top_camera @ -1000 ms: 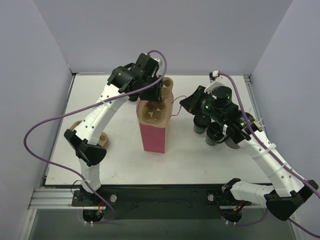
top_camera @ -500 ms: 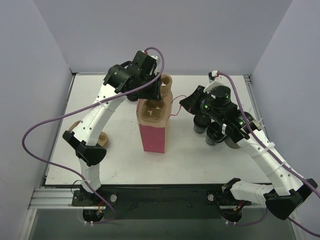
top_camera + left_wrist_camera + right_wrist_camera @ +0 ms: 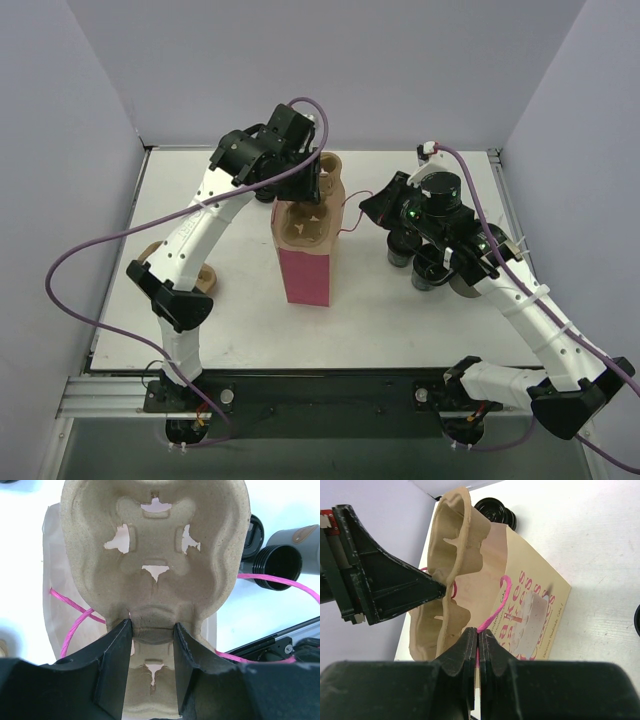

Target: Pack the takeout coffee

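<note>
Several coffee cups (image 3: 401, 256) stand on the table (image 3: 250, 330) at three o'clock of the pink bag (image 3: 308, 272); none packed yet. Pulp carrier (image 3: 155, 545) sits partway in the bag mouth, one end jutting toward twelve. Left gripper (image 3: 151, 628) fingers clamp the carrier's middle. Right gripper (image 3: 476, 632) fingers are pinched together on the pink handle (image 3: 496, 605). Best approach, I judge: handle pulled taut toward three, carrier levelled, then lowered slowly.

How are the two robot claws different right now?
The left gripper is spread wider, clamping the brown cup tray; the right gripper is pinched shut on the pink handle. The left gripper holds broad cardboard; the right gripper holds thin string. Both have black fingers and work at the pink bag.
</note>
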You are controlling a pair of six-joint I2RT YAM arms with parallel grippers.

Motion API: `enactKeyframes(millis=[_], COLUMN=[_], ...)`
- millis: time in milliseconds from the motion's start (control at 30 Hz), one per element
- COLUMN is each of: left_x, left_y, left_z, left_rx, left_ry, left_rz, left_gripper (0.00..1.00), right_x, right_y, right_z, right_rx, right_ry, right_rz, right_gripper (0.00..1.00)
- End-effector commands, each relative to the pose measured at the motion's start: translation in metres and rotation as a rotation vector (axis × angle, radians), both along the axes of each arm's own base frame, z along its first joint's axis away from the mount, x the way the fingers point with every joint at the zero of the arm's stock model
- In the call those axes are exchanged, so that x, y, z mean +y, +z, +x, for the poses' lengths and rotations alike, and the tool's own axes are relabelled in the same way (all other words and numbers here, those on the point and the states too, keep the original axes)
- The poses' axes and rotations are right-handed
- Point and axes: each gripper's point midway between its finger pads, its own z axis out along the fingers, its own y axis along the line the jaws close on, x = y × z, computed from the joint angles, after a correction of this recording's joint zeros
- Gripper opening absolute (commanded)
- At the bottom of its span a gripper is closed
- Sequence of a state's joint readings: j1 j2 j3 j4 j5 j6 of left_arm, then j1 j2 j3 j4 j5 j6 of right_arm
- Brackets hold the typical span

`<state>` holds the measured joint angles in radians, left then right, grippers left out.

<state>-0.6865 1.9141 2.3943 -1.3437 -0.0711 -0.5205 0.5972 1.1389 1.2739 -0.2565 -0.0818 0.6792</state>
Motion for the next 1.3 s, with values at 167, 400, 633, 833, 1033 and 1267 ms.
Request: enactKeyframes(millis=[167,400,633,833,1033,1267], left_x=[0.024,0.031,0.037,0.038,0.046,0.053], left_y=[-0.022,-0.033,-0.044,-0.058,-0.063,-0.07], left_z=[-0.03,-0.032,-0.03,-0.03,-0.031,-0.037], left_rx=[0.121,0.146,0.163,0.206,0.213,0.238], left_ry=[0.012,0.023,0.033,0.042,0.069,0.096], left_rz=[0.108,0.157,0.219,0.256,0.293,0.319], left_gripper=[0.19,0.19,0.19,0.19,0.19,0.19], right_x=[-0.001,-0.002,0.009,0.022,0.016,0.01], right_y=[0.004,0.002,0.006,0.014,0.011,0.014], right_z=[0.003,0.003,0.0,-0.005,-0.005,-0.003], right_rx=[-0.014,-0.008,-0.021,-0.048,-0.057,-0.068], right_ry=[-0.015,-0.017,0.03,0.07,0.047,0.021], right_rz=[-0.021,-0.03,-0.019,-0.011,-0.039,-0.054], right_gripper=[0.0,0.0,0.0,0.0,0.0,0.0])
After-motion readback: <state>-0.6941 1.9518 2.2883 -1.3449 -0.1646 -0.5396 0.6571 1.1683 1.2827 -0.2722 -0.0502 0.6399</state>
